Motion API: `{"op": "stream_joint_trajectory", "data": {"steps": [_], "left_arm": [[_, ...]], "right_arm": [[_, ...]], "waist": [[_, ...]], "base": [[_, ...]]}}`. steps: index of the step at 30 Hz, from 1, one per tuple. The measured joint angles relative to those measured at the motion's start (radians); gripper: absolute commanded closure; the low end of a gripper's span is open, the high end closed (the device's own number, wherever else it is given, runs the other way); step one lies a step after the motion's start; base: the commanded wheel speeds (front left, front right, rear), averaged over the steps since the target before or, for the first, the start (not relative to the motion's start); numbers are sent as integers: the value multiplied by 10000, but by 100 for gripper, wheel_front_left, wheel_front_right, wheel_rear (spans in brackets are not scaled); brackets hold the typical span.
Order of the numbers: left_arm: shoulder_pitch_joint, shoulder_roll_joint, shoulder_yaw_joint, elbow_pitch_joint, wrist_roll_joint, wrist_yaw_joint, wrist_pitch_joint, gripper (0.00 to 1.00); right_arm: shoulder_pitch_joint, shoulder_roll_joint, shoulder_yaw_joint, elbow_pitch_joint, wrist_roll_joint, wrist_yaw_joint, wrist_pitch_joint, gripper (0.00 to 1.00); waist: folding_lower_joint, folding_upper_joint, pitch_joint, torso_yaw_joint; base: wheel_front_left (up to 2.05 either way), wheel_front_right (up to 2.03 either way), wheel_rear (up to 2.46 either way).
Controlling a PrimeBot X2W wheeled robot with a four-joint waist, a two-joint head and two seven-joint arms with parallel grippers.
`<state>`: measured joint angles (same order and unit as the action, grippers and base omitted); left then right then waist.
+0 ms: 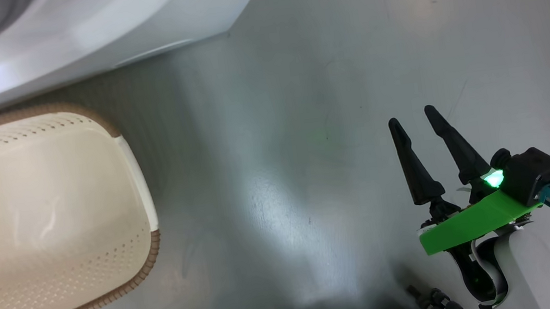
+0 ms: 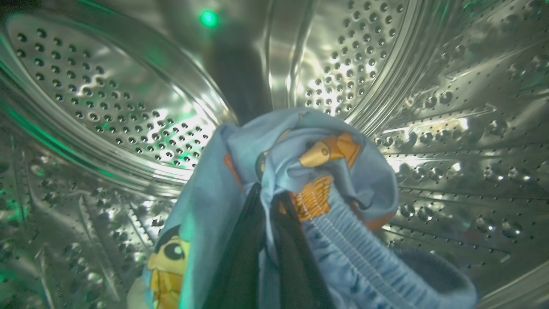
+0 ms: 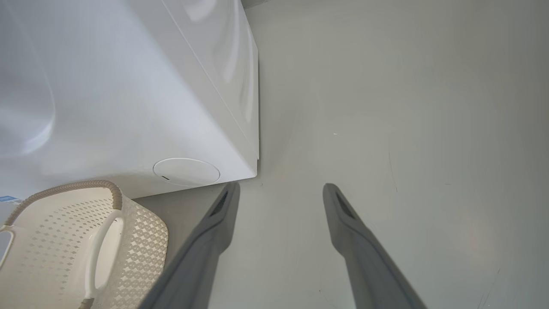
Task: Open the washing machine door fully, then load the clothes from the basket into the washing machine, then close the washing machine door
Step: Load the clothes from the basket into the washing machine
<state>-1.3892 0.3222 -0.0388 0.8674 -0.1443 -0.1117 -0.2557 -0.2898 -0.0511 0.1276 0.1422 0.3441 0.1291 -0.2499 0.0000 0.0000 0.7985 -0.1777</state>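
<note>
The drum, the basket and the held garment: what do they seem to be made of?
Drum: probably polished steel, mirror-bright with punched holes.
Basket: seemingly moulded cream plastic, glossy, perforated, brown woven-look rim.
Garment: soft light-blue printed fabric, folded, with stitched gathered band.

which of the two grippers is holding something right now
The left gripper: it is shut on the light-blue clothes inside the drum, while the right gripper stands open and empty over the floor.

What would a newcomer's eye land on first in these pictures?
The light-blue cartoon-printed garment, pinched by the shut left gripper inside the shiny perforated steel drum. Next, the cream perforated plastic basket with a brown rim on the grey floor beside the white washing machine, and the open right gripper, green-lit, at the head view's lower right.
</note>
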Motion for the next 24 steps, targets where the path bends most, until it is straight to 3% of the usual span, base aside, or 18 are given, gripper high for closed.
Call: {"op": "stream_joint_trajectory", "data": {"steps": [9, 14, 21, 22, 23, 24], "left_arm": [[-28, 247, 90, -2295, 247, -21, -12, 100], [10, 293, 104, -2111, 245, -77, -13, 100], [-29, 307, 96, -497, 130, -86, -12, 100], [-45, 305, 100, -234, 98, -81, -12, 81], [-44, 293, 94, 48, 90, -58, 10, 54], [-45, 286, 96, 297, 65, -58, 61, 0]], "right_arm": [[-249, 0, 215, -15, 23, 0, 0, 0], [-317, 0, 276, 17, 56, 0, 0, 0], [-348, 2, 276, 128, 111, 0, 0, 0], [-347, 2, 276, 155, 111, 0, 0, 0], [-346, 0, 272, 173, 111, 0, 0, 0], [-346, -2, 270, 176, 111, 0, 0, 0]], "waist": [[0, 0, 397, -135], [0, 0, 469, -244], [0, 0, 359, -277], [1, 0, 322, -273], [0, 0, 276, -265], [0, 0, 232, -254]], "base": [[0, 0, 0], [0, 0, 0], [0, 0, 0], [0, 0, 0], [0, 0, 0], [0, 0, 0]]}}
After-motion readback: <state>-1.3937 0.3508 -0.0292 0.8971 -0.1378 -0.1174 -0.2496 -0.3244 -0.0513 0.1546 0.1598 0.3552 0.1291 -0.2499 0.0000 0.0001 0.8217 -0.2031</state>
